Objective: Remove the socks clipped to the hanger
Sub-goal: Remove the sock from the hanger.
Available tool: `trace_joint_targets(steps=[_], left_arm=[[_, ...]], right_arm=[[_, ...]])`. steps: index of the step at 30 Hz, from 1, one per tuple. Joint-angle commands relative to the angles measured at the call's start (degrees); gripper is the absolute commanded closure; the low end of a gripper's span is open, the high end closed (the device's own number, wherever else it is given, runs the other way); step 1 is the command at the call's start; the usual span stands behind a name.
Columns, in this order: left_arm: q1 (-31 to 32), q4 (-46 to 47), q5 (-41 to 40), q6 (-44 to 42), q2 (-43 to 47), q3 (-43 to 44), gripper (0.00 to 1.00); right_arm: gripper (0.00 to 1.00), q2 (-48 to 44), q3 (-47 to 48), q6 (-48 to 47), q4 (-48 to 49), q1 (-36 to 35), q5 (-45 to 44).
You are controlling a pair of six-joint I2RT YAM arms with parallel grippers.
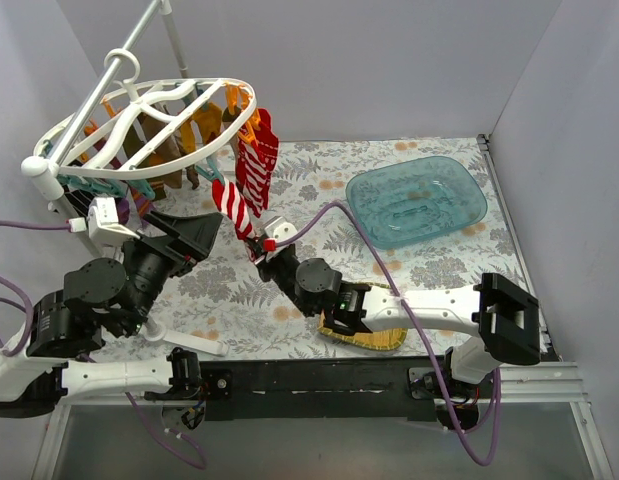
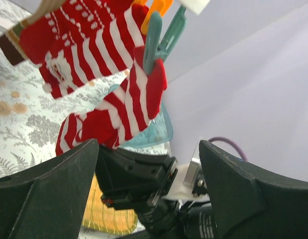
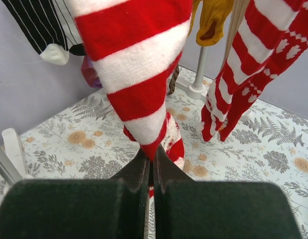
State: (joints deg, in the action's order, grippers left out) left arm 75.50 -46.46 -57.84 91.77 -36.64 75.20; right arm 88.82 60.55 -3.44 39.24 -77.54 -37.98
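The white plastic oval hanger (image 1: pixel 139 125) is hanging up high at the back L of the counter (image 1: pixel 239 300). The counter is wearing a cloth w/ leaves & flowers. Lots of small soft socks (image 1: pixel 179 140) are dangling under the hanger from orange & teal clips (image 1: pixel 244 120).

One long red-and-white striped sock (image 1: pixel 232 205) is hanging the lowest, at the hanger's R end. A teal plastic clip (image 2: pixel 151 42) is pinching its top edge. The right gripper (image 1: pixel 261 243) is reaching up from below. Its jaws are squeezing tight partway down that striped sock (image 3: pixel 139 64), & the sock is stretching up from them.

The left gripper (image 1: pixel 204 235) is pointing at the same sock from the L side. Its jaws are standing wide w/ nothing in them, & the sock is hanging just past their tips.

A red sock w/ white hearts (image 1: pixel 261 155) is hanging just behind the striped one. A see-through blue plastic tray (image 1: pixel 416 200) is sitting at the far R of the counter, well apart from the hanger. A flat yellow woven thing (image 1: pixel 379 340) is lying under the R arm.
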Motion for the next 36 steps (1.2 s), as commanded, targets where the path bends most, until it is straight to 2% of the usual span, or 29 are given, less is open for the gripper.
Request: trace_joint_targets(steps=[1, 15, 22, 26, 31, 36], left_arm=[[0.2, 5.8, -7.1, -4.5, -2.7, 0.3, 0.19], [0.2, 19.0, -18.4, -11.5, -7.1, -1.4, 0.20], [0.2, 20.1, -17.2, -14.0, -6.5, -4.1, 0.22], [0.2, 16.8, -14.3, -12.9, -5.6, -6.2, 0.27], [0.2, 8.4, -10.6, -5.2, -7.3, -7.0, 0.31], [0.2, -0.5, -11.0, 2.9, -8.1, -7.5, 0.33]], right_arm=[[0.99, 1.0, 2.8, -2.4, 5.4, -0.9, -3.2], [0.99, 4.8, 6.0, -8.9, 8.4, -4.2, -7.5], [0.99, 4.7, 6.3, -8.7, 8.2, -4.6, -6.4], [0.99, 4.0, 6.6, -8.2, 7.3, -4.7, -5.4], [0.99, 3.6, 6.7, -7.9, 6.5, -5.0, -4.9], [0.99, 3.0, 6.7, -7.1, 5.8, -5.1, -4.1]])
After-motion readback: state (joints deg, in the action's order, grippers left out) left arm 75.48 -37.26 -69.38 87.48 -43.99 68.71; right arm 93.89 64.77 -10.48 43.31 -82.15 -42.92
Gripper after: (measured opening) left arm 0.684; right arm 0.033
